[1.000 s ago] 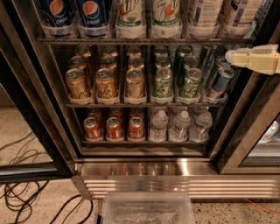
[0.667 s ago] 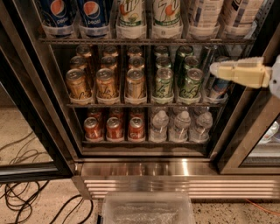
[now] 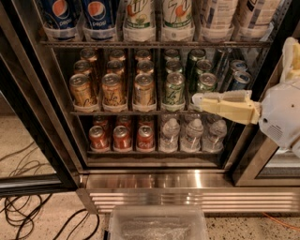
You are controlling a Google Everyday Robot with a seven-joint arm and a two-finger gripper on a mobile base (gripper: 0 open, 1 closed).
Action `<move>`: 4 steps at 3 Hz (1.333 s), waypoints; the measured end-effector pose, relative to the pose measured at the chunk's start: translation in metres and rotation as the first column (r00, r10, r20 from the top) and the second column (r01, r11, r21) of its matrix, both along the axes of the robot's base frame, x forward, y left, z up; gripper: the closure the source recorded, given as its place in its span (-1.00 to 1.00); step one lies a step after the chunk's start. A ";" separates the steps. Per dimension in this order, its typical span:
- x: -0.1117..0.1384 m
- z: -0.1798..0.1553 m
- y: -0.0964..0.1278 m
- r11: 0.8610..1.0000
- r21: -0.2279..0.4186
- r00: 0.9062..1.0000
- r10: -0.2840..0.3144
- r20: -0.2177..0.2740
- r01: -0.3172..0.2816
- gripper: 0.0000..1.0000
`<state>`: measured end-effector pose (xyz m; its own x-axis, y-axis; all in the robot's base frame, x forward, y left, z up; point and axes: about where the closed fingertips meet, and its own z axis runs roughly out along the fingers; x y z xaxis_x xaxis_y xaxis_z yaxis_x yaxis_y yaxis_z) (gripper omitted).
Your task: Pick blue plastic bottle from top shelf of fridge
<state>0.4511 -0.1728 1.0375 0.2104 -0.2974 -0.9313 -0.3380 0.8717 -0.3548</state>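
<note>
My cream gripper, open and empty, before cans; pale-blue-labelled clear plastic bottle above it, kept upright by white cup

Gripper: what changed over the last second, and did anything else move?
The gripper has moved left and down in the camera view, from the right edge of the fridge to in front of the middle rack's green cans. Nothing was taken hold of. The blue plastic bottle and the top shelf stayed put.

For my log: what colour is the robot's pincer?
Pale cream-yellow, in the camera view; the pincer is at right, before the green cans.
</note>
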 end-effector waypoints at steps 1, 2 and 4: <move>0.005 0.001 0.002 0.994 0.093 0.999 -0.052 0.015 0.050 -1.00; 0.017 0.021 0.014 0.989 0.144 0.995 -0.052 0.081 0.040 -1.00; 0.065 0.033 0.023 0.988 0.127 0.982 -0.109 0.156 0.090 -1.00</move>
